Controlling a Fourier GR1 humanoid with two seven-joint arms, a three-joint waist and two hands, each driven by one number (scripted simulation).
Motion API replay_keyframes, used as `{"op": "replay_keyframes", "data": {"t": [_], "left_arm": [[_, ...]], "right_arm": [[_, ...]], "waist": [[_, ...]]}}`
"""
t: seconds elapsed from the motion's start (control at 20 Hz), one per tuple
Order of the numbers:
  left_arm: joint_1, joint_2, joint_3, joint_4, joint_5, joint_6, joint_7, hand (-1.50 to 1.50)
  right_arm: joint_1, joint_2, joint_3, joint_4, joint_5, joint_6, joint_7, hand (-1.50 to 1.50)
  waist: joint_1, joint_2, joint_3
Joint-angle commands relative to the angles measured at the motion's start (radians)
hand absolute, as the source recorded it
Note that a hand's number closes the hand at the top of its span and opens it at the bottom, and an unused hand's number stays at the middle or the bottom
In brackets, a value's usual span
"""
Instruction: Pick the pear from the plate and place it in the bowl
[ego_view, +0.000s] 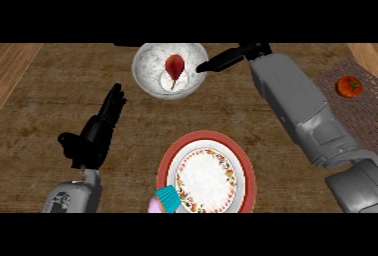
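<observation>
Counter (66, 130) | pear (174, 67) in bowl (151, 70) | right hand (221, 61) released at rim | left hand (100, 127) relaxed, apart

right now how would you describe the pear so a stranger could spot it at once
Start at the brown wooden counter and find the white speckled bowl near its far edge, just left of the right hand. The small dark red pear lies inside that bowl. Unlike the round orange-red tomato on the mat at the far right, it tapers to a thin stem.
</observation>
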Motion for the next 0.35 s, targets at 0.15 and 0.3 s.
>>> {"op": "replay_keyframes", "data": {"t": [0.15,0.3], "left_arm": [[-0.019,0.027,0.035,0.025,0.011,-0.017,-0.014,0.00],[0.007,0.014,0.004,-0.007,-0.002,-0.013,-0.006,0.00]], "right_arm": [[0.059,-0.010,-0.006,0.004,0.029,0.095,-0.065,-1.50],[0.074,-0.042,-0.007,0.022,0.047,0.125,-0.118,-1.50]], "waist": [[-0.008,-0.003,0.000],[0.004,0.002,0.000]]}}
